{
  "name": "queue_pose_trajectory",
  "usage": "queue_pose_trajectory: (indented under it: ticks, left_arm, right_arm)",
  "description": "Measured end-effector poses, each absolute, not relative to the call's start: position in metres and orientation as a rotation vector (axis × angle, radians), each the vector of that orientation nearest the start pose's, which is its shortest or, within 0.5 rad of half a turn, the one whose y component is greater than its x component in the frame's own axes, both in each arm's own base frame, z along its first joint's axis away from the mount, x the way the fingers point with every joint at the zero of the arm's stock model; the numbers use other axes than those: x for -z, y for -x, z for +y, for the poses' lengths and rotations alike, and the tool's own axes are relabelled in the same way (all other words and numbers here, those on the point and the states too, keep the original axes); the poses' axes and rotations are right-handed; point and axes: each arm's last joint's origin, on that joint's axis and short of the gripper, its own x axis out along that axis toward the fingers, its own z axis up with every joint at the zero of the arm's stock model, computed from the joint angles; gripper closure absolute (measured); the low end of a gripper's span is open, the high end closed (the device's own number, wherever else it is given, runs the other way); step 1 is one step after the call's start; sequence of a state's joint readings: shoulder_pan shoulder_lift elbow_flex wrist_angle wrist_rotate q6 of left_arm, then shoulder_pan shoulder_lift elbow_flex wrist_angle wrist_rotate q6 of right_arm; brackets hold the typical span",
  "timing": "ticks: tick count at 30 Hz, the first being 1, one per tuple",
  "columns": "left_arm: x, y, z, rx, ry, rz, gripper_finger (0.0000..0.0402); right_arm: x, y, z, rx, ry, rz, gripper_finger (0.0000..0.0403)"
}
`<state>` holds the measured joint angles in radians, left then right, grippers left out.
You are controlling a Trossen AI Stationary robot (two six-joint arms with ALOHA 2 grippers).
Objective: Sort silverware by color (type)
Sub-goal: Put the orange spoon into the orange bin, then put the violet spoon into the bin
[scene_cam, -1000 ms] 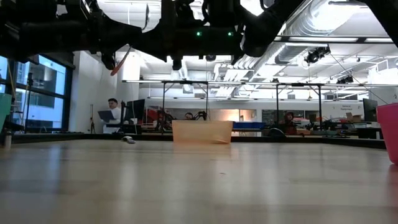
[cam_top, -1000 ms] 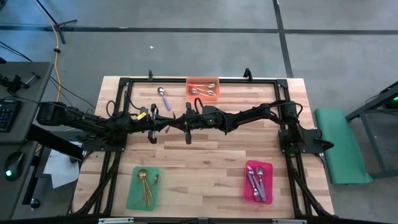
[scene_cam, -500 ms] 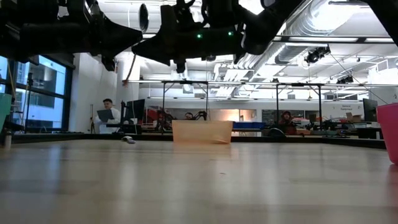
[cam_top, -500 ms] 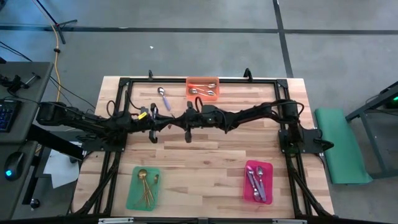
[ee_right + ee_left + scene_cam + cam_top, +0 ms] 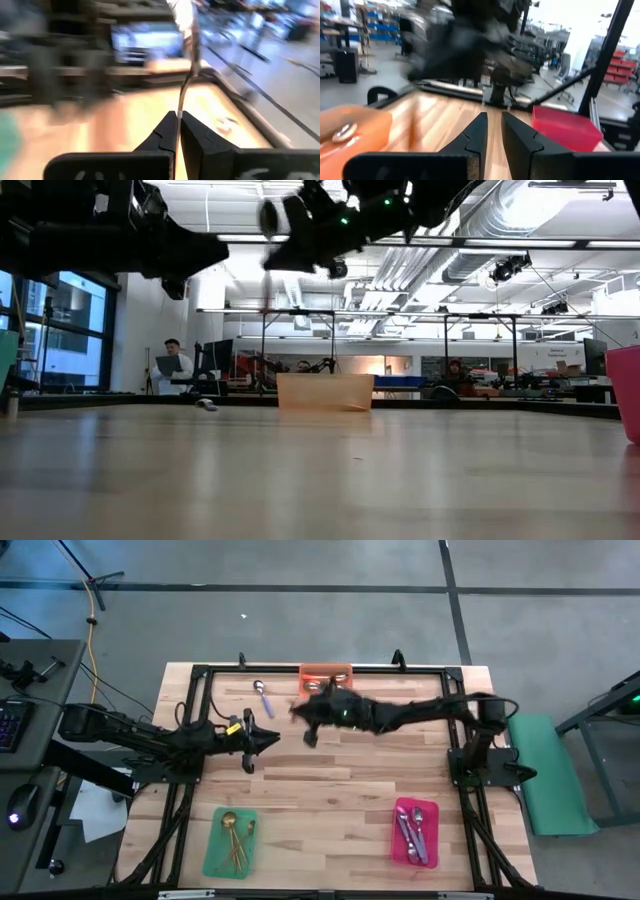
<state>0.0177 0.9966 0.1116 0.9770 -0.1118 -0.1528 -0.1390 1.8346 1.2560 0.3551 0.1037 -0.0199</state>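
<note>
My right gripper [image 5: 302,712] hangs over the table's far middle, beside the orange tray [image 5: 326,670], and is shut on a spoon [image 5: 186,55] that sticks out above and below its fingertips. The spoon's silver bowl [image 5: 271,218] shows high in the low view. My left gripper [image 5: 268,740] stands left of centre, pointing toward the right edge. Its fingers [image 5: 491,127] are narrowly open and hold nothing. A purple-handled spoon [image 5: 263,695] lies flat on the table near the far edge. More spoons lie in the orange tray [image 5: 350,135]. My right gripper pinches the spoon's thin handle partway along between its two fingers. The spoon stands upright across the line of the fingers, with its bowl [image 5: 182,12] at the top. It is lifted clear, high above the table.
A green tray [image 5: 231,840] with gold spoons sits near the left near corner. A pink tray [image 5: 414,830] with purple-handled spoons sits near the right near corner. A black frame runs around the table. The middle of the table is bare wood. People sit in the room beyond.
My right gripper has drawn away from my left gripper and swung toward the far edge and the orange tray, carrying the spoon with it. The spoon, which was between the two grippers a second ago, is now in my right gripper alone.
</note>
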Motion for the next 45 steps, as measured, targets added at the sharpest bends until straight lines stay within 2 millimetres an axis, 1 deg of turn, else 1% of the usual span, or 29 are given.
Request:
queue_pose_trajectory:
  ticks: [2,5,8,10,13,15,17,20,23,27,31,35,37,40,45]
  left_arm:
    - [-0.179,-0.174,0.006,-0.114,0.155,-0.069,0.0363]
    - [-0.176,-0.175,0.004,-0.107,0.133,-0.037,0.0377]
    - [-0.176,-0.175,0.003,-0.098,0.114,-0.032,0.0393]
    - [-0.176,-0.175,0.001,-0.092,0.104,-0.033,0.0399]
    - [-0.176,-0.175,-0.001,-0.081,0.102,-0.032,0.0399]
    - [-0.176,-0.175,-0.002,-0.074,0.102,-0.032,0.0399]
    - [-0.177,-0.175,-0.003,-0.068,0.102,-0.038,0.0401]
    - [-0.177,-0.175,-0.004,-0.061,0.102,-0.038,0.0401]
    - [-0.176,-0.175,-0.005,-0.055,0.102,-0.027,0.0401]
    - [-0.175,-0.175,-0.006,-0.054,0.101,-0.023,0.0401]
    - [-0.176,-0.175,-0.005,-0.060,0.096,-0.025,0.0401]
    - [-0.175,-0.175,-0.005,-0.063,0.087,-0.019,0.0401]
    - [-0.173,-0.175,-0.005,-0.067,0.070,-0.003,0.0401]
    - [-0.172,-0.175,-0.005,-0.086,0.057,0.017,0.0401]
    - [-0.167,-0.172,-0.003,-0.125,0.047,0.033,0.0401]
  right_arm:
    - [-0.259,-0.406,-0.079,0.317,0.012,0.290,0.0403]
    - [-0.266,-0.394,-0.109,0.408,-0.003,0.455,0.0403]
    - [-0.277,-0.391,-0.139,0.456,0.002,0.597,0.0403]
    - [-0.278,-0.390,-0.160,0.479,0.013,0.690,0.0403]
    - [-0.271,-0.392,-0.190,0.488,0.055,0.829,0.0403]
    - [-0.264,-0.392,-0.208,0.442,0.077,0.898,0.0403]
    - [-0.253,-0.394,-0.225,0.398,0.046,0.937,0.0403]
    - [-0.234,-0.394,-0.243,0.378,0.005,0.993,0.0403]
    - [-0.223,-0.395,-0.255,0.362,-0.023,1.003,0.0403]
    - [-0.204,-0.392,-0.263,0.327,-0.065,1.044,0.0403]
    - [-0.198,-0.390,-0.269,0.328,-0.082,1.049,0.0403]
    - [-0.195,-0.390,-0.269,0.337,-0.095,1.057,0.0403]
    - [-0.197,-0.390,-0.269,0.345,-0.091,1.053,0.0400]
    - [-0.205,-0.389,-0.268,0.366,-0.099,1.050,0.0380]
    - [-0.237,-0.394,-0.266,0.400,-0.112,1.001,0.0327]
